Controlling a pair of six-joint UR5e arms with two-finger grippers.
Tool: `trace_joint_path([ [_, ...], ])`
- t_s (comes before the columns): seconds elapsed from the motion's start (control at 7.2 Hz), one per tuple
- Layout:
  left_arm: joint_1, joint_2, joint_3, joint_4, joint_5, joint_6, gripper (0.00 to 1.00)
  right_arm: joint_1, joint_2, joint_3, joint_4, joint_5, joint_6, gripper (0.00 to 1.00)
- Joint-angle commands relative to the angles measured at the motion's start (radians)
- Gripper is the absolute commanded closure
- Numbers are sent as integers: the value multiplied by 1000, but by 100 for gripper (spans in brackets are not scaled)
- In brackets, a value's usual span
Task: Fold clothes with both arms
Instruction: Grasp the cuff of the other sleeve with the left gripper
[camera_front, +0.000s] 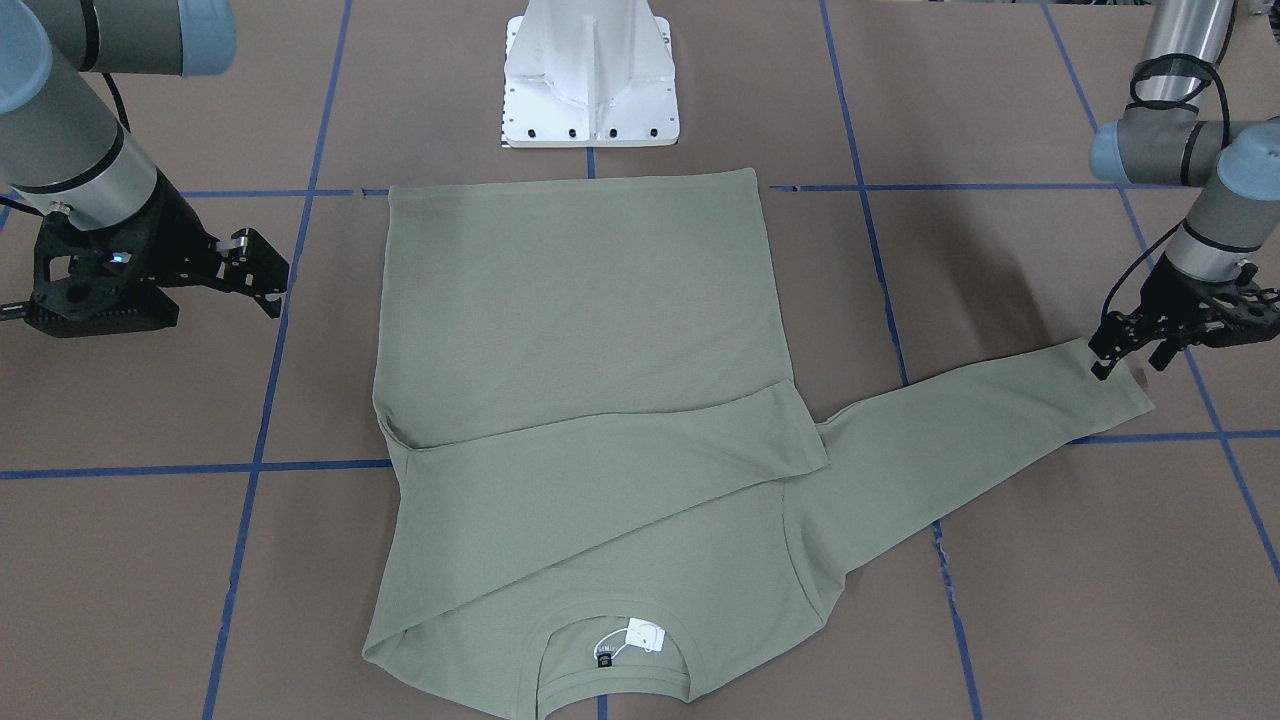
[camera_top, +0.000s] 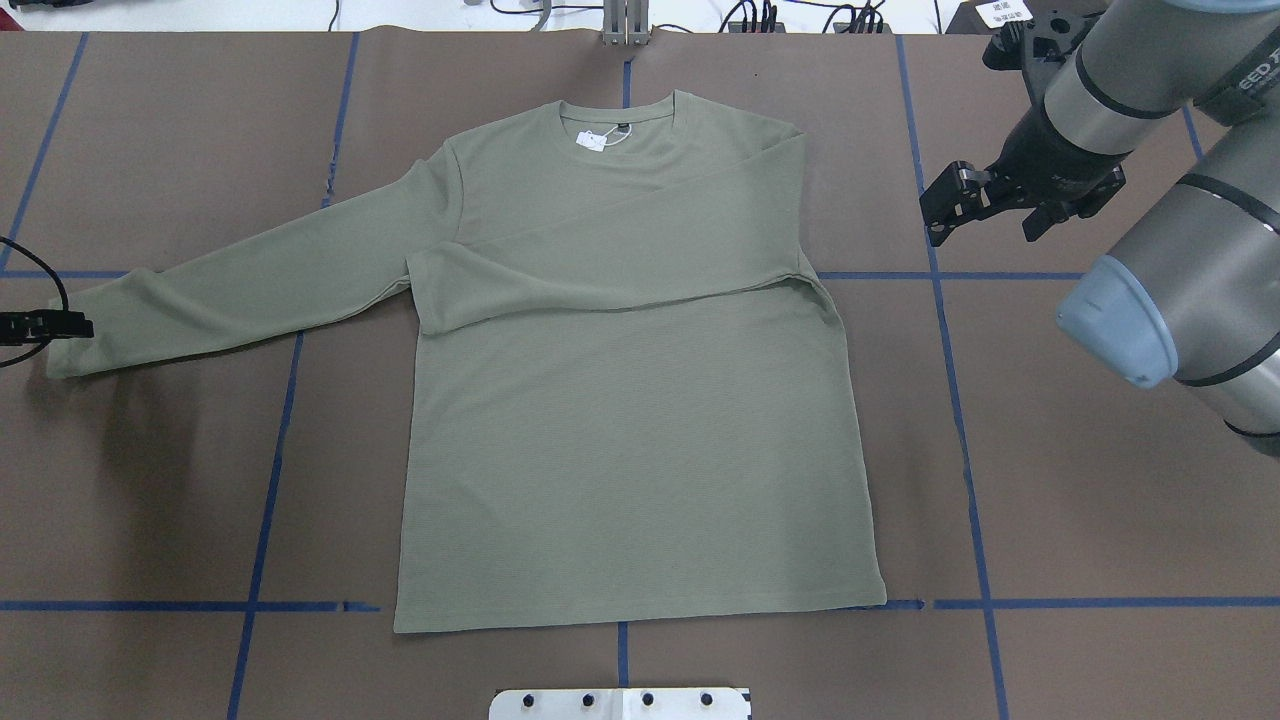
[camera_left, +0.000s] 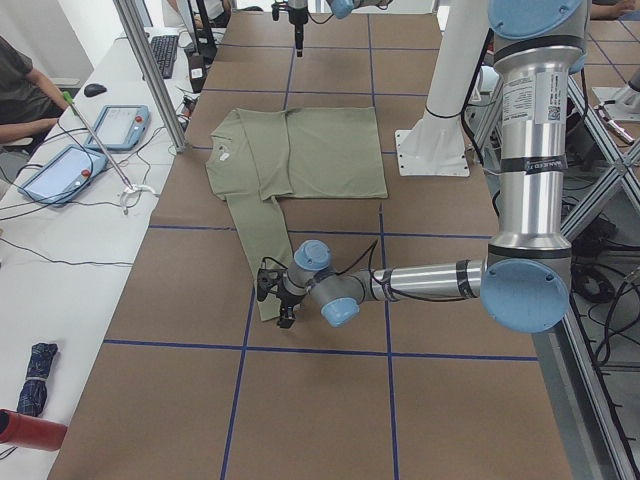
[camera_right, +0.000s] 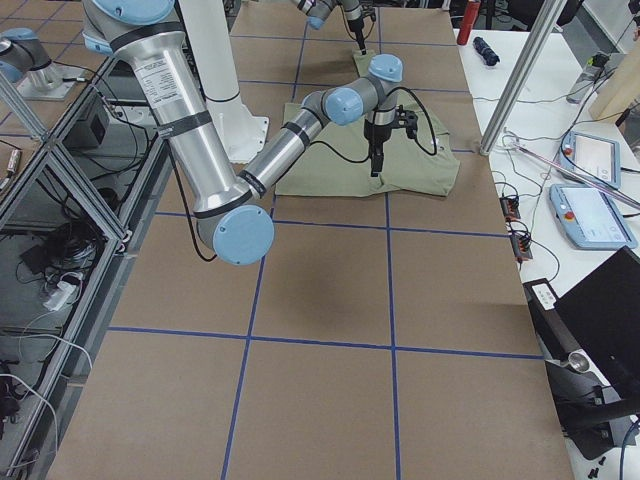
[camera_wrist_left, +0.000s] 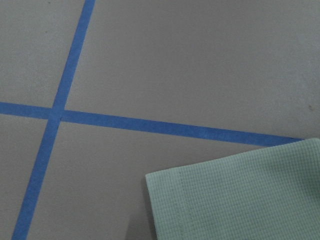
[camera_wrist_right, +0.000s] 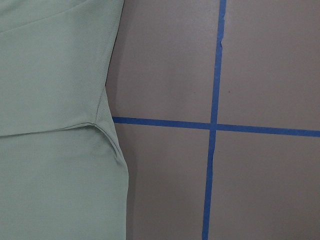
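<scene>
Left gripper (camera_front: 1130, 365) sits at the far left of the overhead view, right at the cuff (camera_top: 62, 352) of the outstretched sleeve. Its fingers are apart and it grips nothing. The wrist view shows the cuff lying flat on the table, next to a crossing of blue tape lines (camera_top: 955, 400).

Green shirt (camera_top: 630, 420) lies flat mid-table on brown paper (camera_top: 1100, 500). Neck is away from the robot and the hem is near the white base pedestal (camera_front: 590, 75). One sleeve is folded across the chest; the other runs out toward the robot's left. White paper tag (camera_top: 592, 141) and black label (camera_top: 622, 127) sit at the neckline.

Right gripper (camera_front: 275, 285) is off the cloth, over bare table near the shirt's shoulder edge. Its jaws are spread wide and it is empty. Its wrist view shows the folded sleeve's edge beside a tape crossing.

A side bench beyond the table carries two handheld control tablets (camera_left: 120, 125), a keyboard (camera_left: 165, 55), loose cables, a dark folded umbrella (camera_left: 38, 365) and a red bottle (camera_left: 30, 430). A seated person (camera_left: 20, 90) is at that bench's far end.
</scene>
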Motion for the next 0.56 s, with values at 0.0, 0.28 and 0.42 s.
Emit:
trace_joint_path([
  [0.0,6,1,0,1,0,-12,24,1,0,5,0,-2,0,0],
  [0.28,6,6,-2,-1,0,-12,49,1,2,14,-6,-2,0,0],
  [0.42,6,9,-9,-1,0,-12,66,2,2,23,-11,-2,0,0],
])
